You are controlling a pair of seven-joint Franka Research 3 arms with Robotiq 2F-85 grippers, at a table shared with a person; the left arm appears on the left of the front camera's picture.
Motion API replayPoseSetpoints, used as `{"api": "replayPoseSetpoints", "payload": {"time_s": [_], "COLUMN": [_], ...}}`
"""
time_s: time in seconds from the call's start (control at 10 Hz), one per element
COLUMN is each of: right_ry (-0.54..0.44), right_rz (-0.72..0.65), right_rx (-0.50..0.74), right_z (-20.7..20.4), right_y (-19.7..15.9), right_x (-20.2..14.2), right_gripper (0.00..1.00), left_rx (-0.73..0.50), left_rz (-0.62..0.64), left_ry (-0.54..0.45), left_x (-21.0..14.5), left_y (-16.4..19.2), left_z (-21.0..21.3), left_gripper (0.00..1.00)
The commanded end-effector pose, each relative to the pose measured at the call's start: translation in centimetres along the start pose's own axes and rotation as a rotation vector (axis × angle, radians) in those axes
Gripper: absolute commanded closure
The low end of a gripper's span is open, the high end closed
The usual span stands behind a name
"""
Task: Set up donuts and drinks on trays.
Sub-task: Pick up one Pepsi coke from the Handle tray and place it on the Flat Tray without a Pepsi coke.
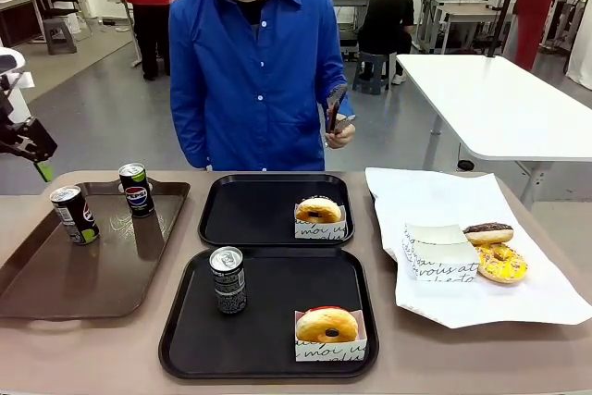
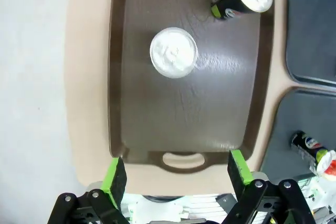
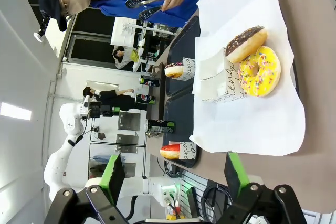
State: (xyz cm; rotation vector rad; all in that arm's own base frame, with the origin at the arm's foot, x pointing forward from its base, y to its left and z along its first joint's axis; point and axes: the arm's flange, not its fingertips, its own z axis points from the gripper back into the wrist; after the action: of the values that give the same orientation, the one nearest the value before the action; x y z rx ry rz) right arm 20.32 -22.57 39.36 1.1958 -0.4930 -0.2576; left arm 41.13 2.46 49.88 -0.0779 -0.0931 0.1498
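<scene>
**A:** How wide is the left end effector [image 2: 176,170]?
**B:** Fully spread and gripping nothing, above the handle end of the long glossy brown plastic tray [image 2: 184,114]. The right end effector [image 3: 173,170] is likewise spread and empty.
**A:** Any print?
**B:** A Pepsi roundel shows on one slim dark drink can [image 1: 137,189] on that tray.
**A:** Orientation?
**B:** The cans stand upright, long axis vertical. A third can [image 1: 228,279] is on the near black square plastic tray [image 1: 268,330] right of the brown one. So is a glazed ring donut [image 1: 326,325] in a white paper sleeve [image 1: 330,351] scripted "mou".
</scene>
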Motion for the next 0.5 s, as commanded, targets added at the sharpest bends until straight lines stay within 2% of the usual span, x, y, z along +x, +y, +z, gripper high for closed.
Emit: {"api": "replayPoseSetpoints", "payload": {"time_s": [0.0,0.1,0.4], "right_ry": [-0.015,-0.015,-0.015], "right_rz": [0.018,0.018,0.018], "right_rx": [0.022,0.022,0.022], "right_z": [-0.1,-0.1,-0.1], "right_y": [0.0,0.0,0.0], "right_x": [0.1,0.1,0.1], "right_gripper": [0.00,0.00,0.00], "left_rx": [0.035,0.080,0.082], "left_rz": [0.021,0.048,0.003], "left_ry": [-0.025,-0.080,-0.060], "left_x": [5.7,7.3,9.6], "left_y": [0.8,1.2,1.5], "left_z": [-1.7,-2.8,-6.2], "left_gripper": [0.00,0.00,0.00]}}
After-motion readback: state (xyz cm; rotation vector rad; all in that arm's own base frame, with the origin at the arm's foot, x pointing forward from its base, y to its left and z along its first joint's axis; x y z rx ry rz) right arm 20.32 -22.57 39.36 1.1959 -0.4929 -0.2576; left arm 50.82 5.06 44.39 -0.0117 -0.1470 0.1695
